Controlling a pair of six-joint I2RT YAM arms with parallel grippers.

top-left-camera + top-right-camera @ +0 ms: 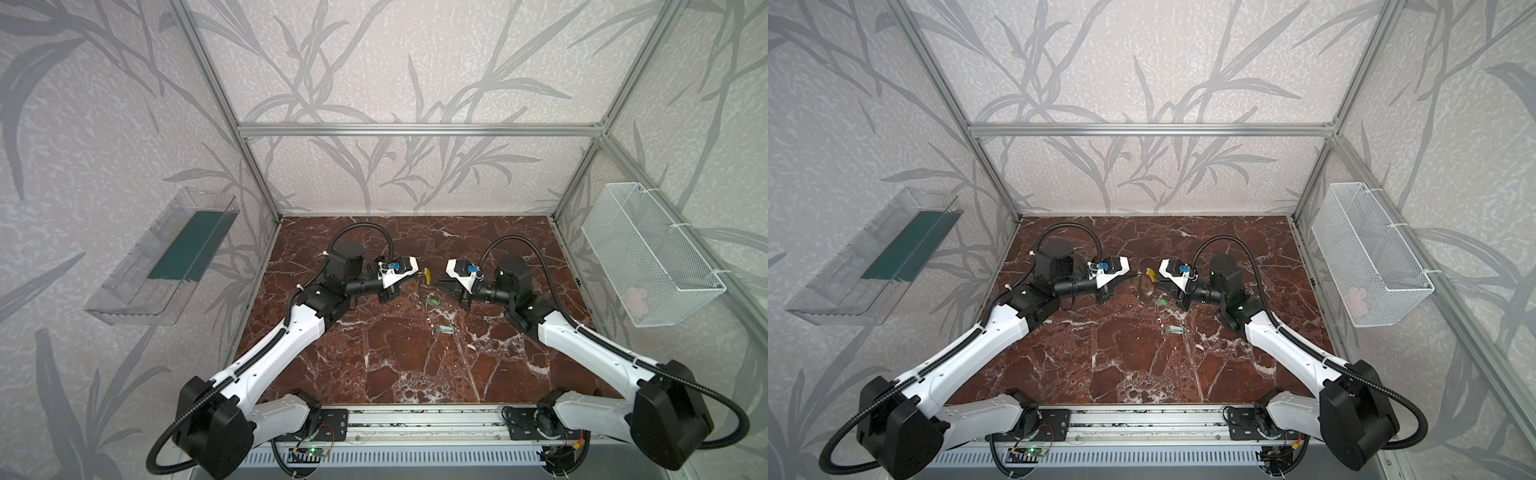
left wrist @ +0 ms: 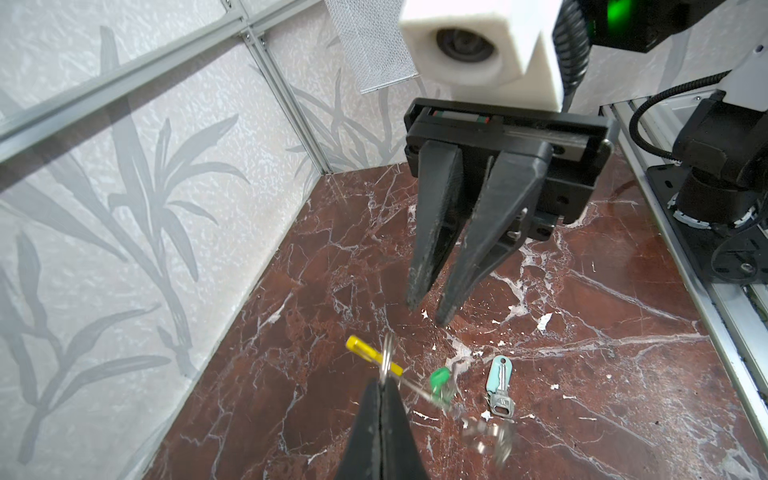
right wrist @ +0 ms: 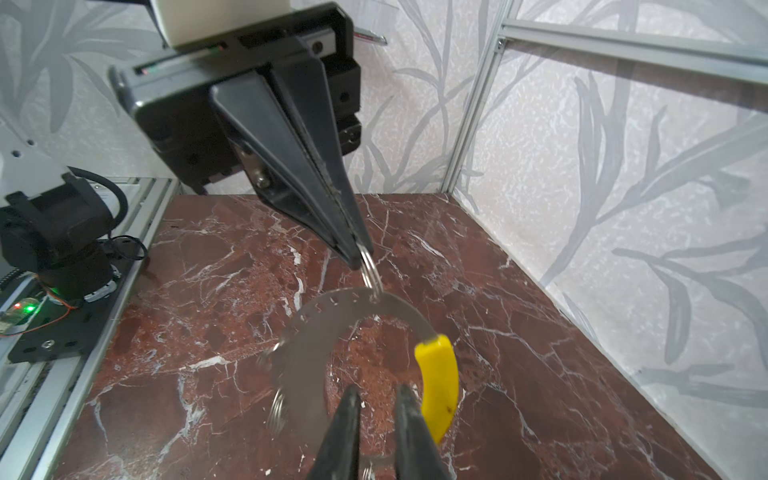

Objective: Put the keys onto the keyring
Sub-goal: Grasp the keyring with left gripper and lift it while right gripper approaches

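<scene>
The keyring [image 3: 332, 309], a flat grey hoop with small holes and a yellow segment [image 3: 438, 382], hangs above the marble. It hangs by a small split ring [image 3: 370, 266], and my left gripper [image 3: 359, 257] [image 2: 384, 380] is shut on that ring. My right gripper [image 3: 376, 397] [image 2: 428, 316] faces the hoop with its fingers a little apart and nothing between the tips. Its tips are close to the yellow segment [image 1: 427, 276]. Small rings on the hoop's lower part are blurred. One pale key [image 2: 498, 384] [image 1: 444, 329] lies on the table. A green-headed key [image 2: 439, 382] [image 1: 433, 301] shows under the hoop.
A white wire basket [image 1: 648, 257] hangs on the right wall and a clear plastic tray [image 1: 166, 257] on the left wall. An aluminium rail [image 1: 415, 424] with both arm bases runs along the front edge of the marble table [image 1: 374, 365].
</scene>
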